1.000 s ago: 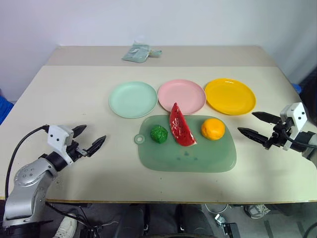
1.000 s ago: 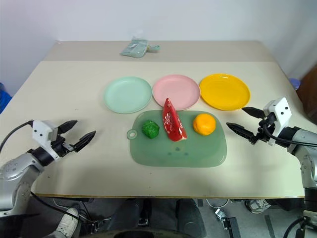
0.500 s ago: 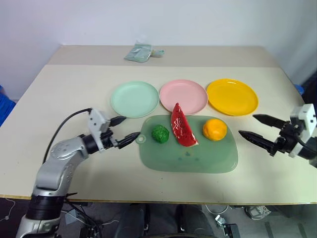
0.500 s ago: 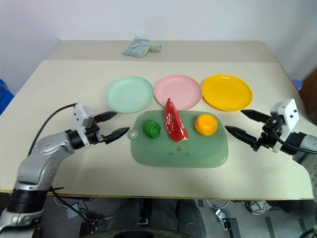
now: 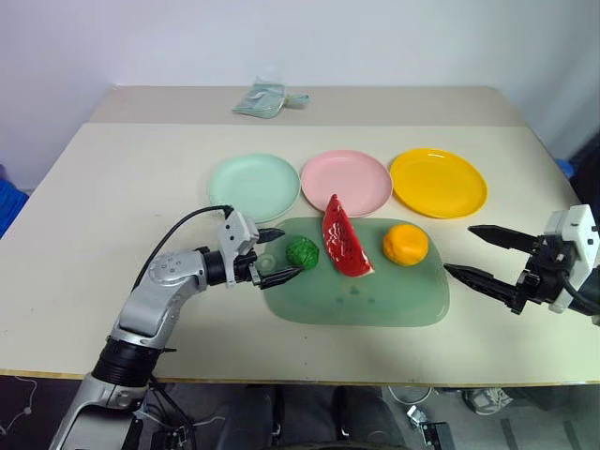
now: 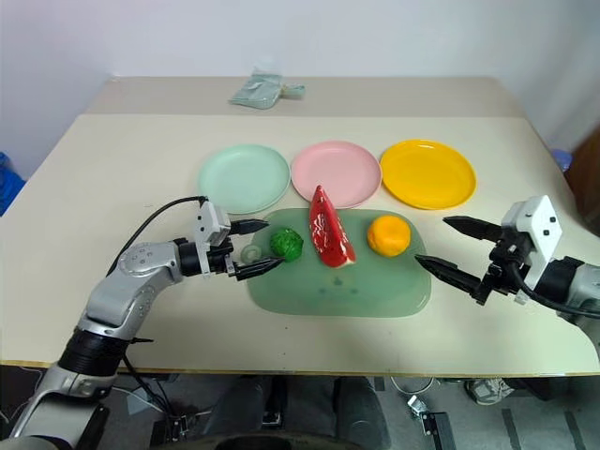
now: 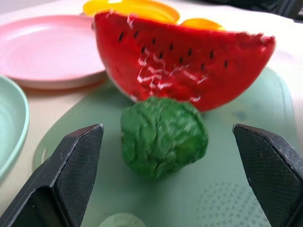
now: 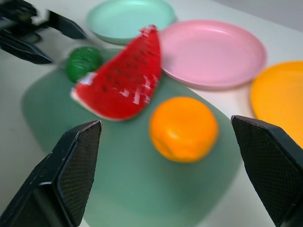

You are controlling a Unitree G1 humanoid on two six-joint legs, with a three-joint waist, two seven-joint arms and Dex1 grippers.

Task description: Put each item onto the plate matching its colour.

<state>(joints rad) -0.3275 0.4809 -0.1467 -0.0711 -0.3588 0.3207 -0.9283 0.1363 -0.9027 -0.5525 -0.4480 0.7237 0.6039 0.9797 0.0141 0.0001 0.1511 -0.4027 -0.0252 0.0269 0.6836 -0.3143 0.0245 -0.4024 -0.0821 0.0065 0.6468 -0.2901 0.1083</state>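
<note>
On a dull green board (image 5: pixel 375 300) lie a bumpy green ball (image 5: pixel 302 252), a red watermelon wedge (image 5: pixel 344 239) and a round orange fruit (image 5: pixel 405 244). Behind the board stand a mint green plate (image 5: pixel 253 187), a pink plate (image 5: pixel 346 182) and a yellow-orange plate (image 5: pixel 438 182), all bare. My left gripper (image 5: pixel 292 251) is open at the board's left end, its fingertips on either side of the green ball's near edge without touching it. My right gripper (image 5: pixel 458 248) is open just off the board's right edge, pointing at the orange fruit.
A pale teal cloth bundle (image 5: pixel 265 98) lies at the table's far edge. The board's tab hole (image 5: pixel 266 262) sits under my left gripper. Bare tabletop stretches to the left and along the front edge.
My left arm has swung in from the table's left side to the board, ending open at the green ball. My right gripper has risen a little and moved nearer the board, still open.
</note>
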